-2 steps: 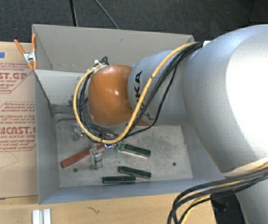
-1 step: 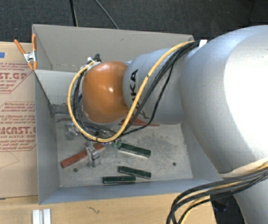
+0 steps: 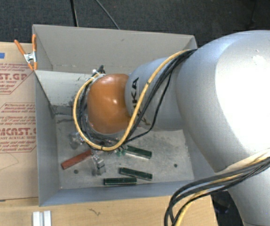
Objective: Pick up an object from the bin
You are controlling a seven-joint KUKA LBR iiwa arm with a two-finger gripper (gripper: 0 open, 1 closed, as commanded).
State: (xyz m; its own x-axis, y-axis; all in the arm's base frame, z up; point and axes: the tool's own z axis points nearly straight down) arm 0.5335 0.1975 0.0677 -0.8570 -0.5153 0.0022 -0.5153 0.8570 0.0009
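A single camera looked down on the grey metal bin [image 3: 45,126] from above and somewhat to one side. It was tilted so that the bin's far wall [image 3: 111,48] stood tall across the top of the view and the near rim [image 3: 116,192] ran along the bottom. It sat close, and the bin spanned most of the width, with dark floor [image 3: 149,8] beyond it. The arm [image 3: 229,102] lay across the right side, nearest the lens, so its silver body loomed large. Its orange wrist cover [image 3: 107,102] hid the middle of the bin's bottom.
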